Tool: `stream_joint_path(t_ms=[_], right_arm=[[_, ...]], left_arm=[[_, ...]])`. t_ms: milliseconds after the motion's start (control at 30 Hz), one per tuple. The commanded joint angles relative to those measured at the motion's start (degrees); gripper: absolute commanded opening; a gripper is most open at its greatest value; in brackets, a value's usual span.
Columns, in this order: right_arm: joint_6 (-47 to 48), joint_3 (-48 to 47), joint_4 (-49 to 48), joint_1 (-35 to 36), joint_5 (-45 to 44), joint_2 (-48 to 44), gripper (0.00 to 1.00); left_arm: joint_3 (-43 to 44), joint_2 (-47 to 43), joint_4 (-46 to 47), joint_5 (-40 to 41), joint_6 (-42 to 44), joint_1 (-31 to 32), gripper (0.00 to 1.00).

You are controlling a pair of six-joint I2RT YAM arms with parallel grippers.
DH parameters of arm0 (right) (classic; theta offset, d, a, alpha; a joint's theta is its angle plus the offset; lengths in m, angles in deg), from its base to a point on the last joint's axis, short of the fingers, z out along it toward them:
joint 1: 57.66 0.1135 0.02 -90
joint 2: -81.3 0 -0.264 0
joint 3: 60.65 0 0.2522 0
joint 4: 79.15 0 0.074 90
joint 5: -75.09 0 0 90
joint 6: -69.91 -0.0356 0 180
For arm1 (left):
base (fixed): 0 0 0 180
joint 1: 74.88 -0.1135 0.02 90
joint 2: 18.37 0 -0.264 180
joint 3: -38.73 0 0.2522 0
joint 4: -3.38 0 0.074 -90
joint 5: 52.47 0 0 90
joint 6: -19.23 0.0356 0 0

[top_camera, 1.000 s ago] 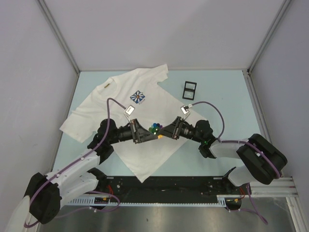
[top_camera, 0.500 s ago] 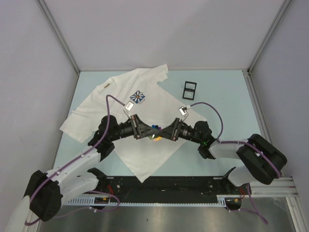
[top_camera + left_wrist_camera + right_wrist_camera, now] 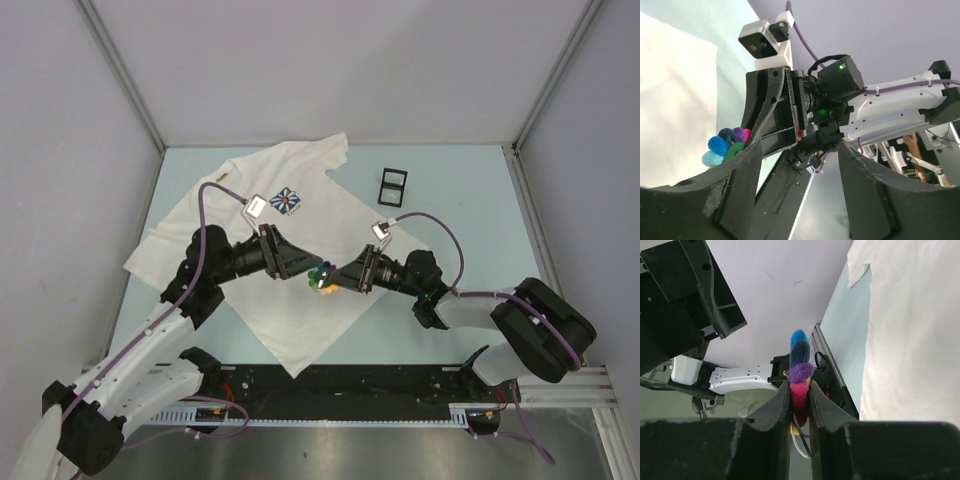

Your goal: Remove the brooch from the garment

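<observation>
The garment (image 3: 250, 215), a white T-shirt with a blue-and-white flower emblem (image 3: 288, 201) and a tan collar label (image 3: 222, 177), lies flat on the pale blue table. The brooch (image 3: 322, 277) is a fuzzy flower of several colours, held well above the shirt's lower part. My right gripper (image 3: 333, 279) is shut on it. The right wrist view shows the brooch (image 3: 800, 367) pinched edge-on between the fingers, with the garment (image 3: 910, 330) off to the right. My left gripper (image 3: 302, 268) stands open just left of the brooch (image 3: 725, 145), with nothing between its fingers (image 3: 735, 190).
A small black rectangular frame (image 3: 393, 186) lies on the table beyond the right arm. Grey walls close in the table on the left, back and right. A black rail (image 3: 340, 395) with the arm bases runs along the near edge.
My left gripper has opened, let go of the brooch and drawn back to the left. The right gripper still holds the brooch in nearly the same place.
</observation>
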Motion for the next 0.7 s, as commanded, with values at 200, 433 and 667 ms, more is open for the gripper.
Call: stream_joint_path(t_ms=[200,433,667], right_arm=[[0.82,-0.24,-6.64,-3.64,10.67,-0.92,0.0],[0.21,-0.33,-6.73,-3.55,9.1,-0.74,0.0],[0.99,-0.95,-4.98,-2.76,8.48,-1.0,0.0]], left_arm=[[5.17,1.39,-16.61,-3.07,15.11,-0.41,0.77],[4.29,0.77,-18.1,11.51,15.82,5.57,0.75],[3.68,2.09,-14.85,13.46,15.55,8.74,0.72]])
